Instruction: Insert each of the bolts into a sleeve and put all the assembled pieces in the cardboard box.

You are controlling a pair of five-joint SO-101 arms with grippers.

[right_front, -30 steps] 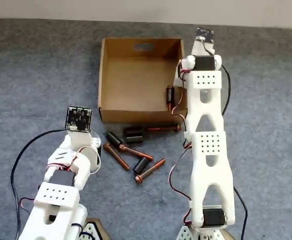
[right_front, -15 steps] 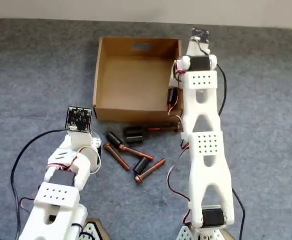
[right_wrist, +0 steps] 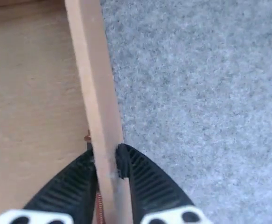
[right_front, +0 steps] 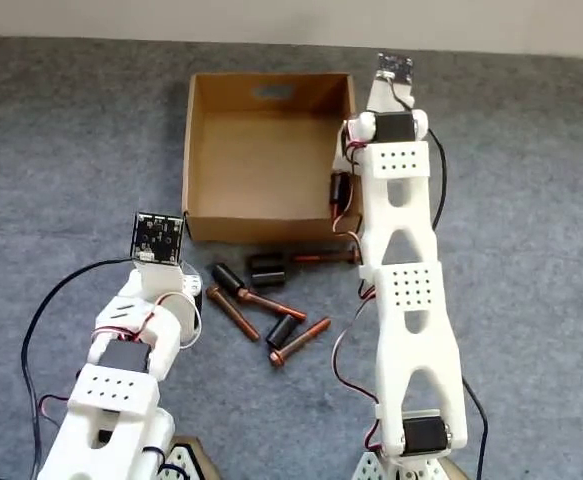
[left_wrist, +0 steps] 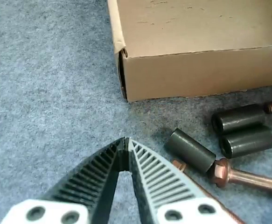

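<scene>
Right wrist view: right fingers grip the cardboard box wall; left fingers clenched together

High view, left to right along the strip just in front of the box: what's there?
In order: left arm → loose bolts and sleeves → right arm, with the right gripper clamped on the cardboard box wall.
</scene>
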